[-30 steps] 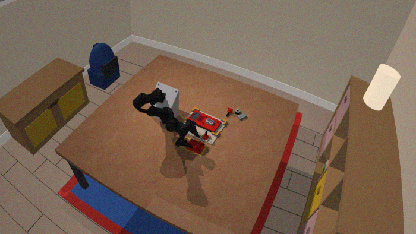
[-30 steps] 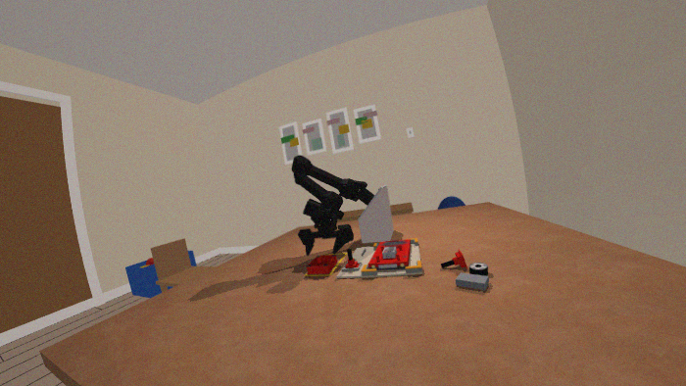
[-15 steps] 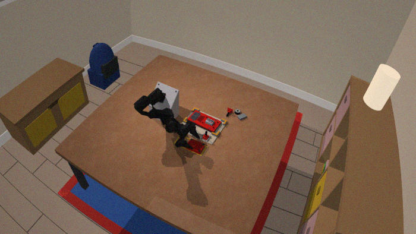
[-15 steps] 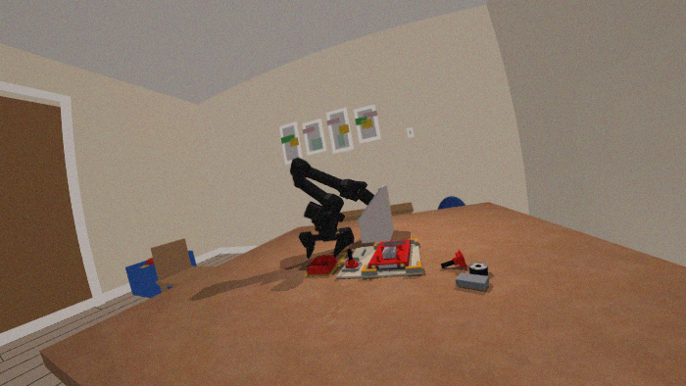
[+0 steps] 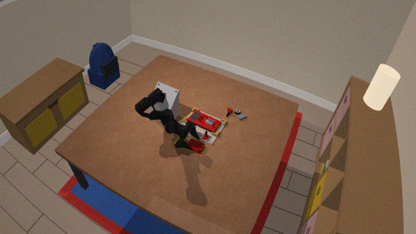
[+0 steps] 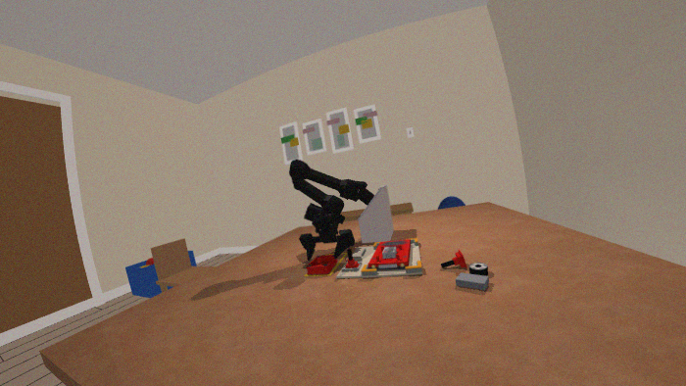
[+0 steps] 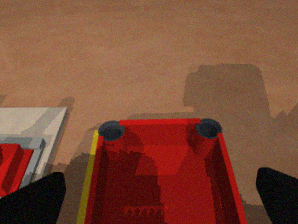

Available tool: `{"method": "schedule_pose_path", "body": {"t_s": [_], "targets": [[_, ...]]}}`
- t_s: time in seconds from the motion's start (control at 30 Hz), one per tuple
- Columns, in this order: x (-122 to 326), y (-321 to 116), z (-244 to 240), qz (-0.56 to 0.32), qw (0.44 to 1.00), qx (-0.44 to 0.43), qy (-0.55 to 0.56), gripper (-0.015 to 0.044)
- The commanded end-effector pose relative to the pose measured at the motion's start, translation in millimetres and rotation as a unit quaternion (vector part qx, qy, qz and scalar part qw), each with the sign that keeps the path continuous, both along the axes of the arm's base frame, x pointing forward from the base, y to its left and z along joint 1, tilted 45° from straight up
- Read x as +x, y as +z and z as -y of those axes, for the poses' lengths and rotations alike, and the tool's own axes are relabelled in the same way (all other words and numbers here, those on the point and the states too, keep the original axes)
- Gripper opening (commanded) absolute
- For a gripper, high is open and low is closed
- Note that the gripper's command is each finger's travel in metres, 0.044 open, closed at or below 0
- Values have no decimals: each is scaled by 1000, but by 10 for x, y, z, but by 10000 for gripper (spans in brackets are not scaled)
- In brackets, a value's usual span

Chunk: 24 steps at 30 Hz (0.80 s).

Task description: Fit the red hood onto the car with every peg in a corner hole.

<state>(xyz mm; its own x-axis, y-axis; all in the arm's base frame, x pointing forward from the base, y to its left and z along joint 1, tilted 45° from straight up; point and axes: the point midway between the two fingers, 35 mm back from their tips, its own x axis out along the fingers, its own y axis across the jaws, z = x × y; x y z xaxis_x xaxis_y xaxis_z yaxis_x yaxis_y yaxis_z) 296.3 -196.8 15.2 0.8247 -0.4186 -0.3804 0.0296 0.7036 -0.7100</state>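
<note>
The red hood (image 5: 197, 146) (image 6: 320, 266) (image 7: 165, 162) lies on the table inside a yellow outline (image 7: 88, 187), its hollow side facing up. Dark rings show at two of its corners in the wrist view; its near end is out of that view. My gripper (image 5: 195, 143) (image 6: 323, 257) (image 7: 161, 180) is open and empty, with one finger on each side of the hood and the tips a little above it. The red chassis (image 5: 202, 119) (image 6: 377, 260) (image 7: 12, 162) sits in the jig (image 5: 212, 142) (image 6: 347, 275) (image 7: 52, 117), with the grey engine block (image 5: 210, 121) (image 6: 389, 253) on its deck. The pegs are too small to make out.
A small red piece with a black stem (image 5: 205, 136) (image 6: 351, 265) stands between hood and chassis. Beyond the chassis lie another red piece (image 5: 229, 110) (image 6: 460, 260), a wheel (image 5: 237, 111) (image 6: 478, 268) and a grey block (image 5: 242, 116) (image 6: 472, 282). A pale panel (image 5: 175, 104) (image 6: 377, 222) stands near the arm.
</note>
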Motion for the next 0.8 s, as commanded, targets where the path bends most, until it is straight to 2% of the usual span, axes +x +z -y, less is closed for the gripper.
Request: {"method": "schedule_pose_path", "body": {"t_s": [0.0, 0.77], "targets": [[7, -7, 25, 1, 1000, -2, 2, 440], [-3, -87, 104, 1, 1000, -2, 2, 440]]}}
